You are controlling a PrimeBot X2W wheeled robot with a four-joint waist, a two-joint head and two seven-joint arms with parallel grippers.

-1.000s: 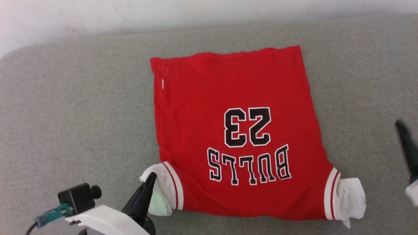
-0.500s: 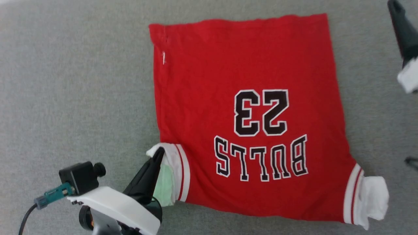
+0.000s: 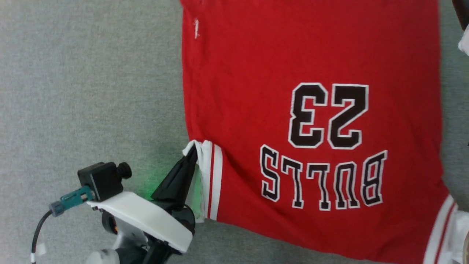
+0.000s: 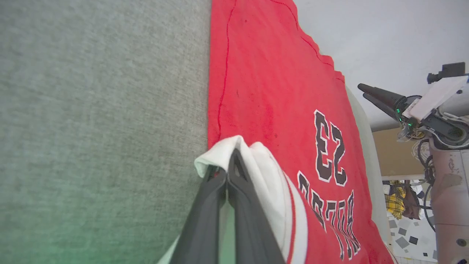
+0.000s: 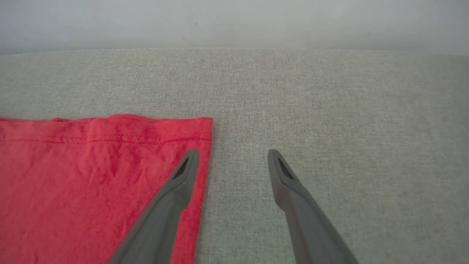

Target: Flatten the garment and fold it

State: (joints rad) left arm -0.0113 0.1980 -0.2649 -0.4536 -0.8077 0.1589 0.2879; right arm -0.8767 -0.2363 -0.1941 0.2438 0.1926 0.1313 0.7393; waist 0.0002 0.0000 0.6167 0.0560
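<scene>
The garment [image 3: 256, 91] lies spread on the grey surface, its black "23 BULLS" print upside down to me. My left gripper [image 3: 192, 156] is shut on its bunched white left sleeve [image 4: 256, 161] at the near left corner. In the left wrist view the cloth wraps round the closed tips of the left gripper [image 4: 229, 161]. The other white sleeve [image 3: 454, 227] sits at the lower right edge. My right gripper [image 5: 233, 154] is open above the far right hem corner [image 5: 205, 124], one finger over the red cloth, the other over bare surface. It holds nothing.
The grey fabric-covered surface [image 3: 91, 73] stretches wide to the left of the garment. A pale wall [image 5: 234, 22] rises just beyond its far edge. The right gripper [image 4: 361, 91] and its arm also appear in the left wrist view.
The head camera has moved in and down, so the whole picture has shifted. My right gripper has gone from beside the garment's near right to its far right corner. The left gripper keeps its hold.
</scene>
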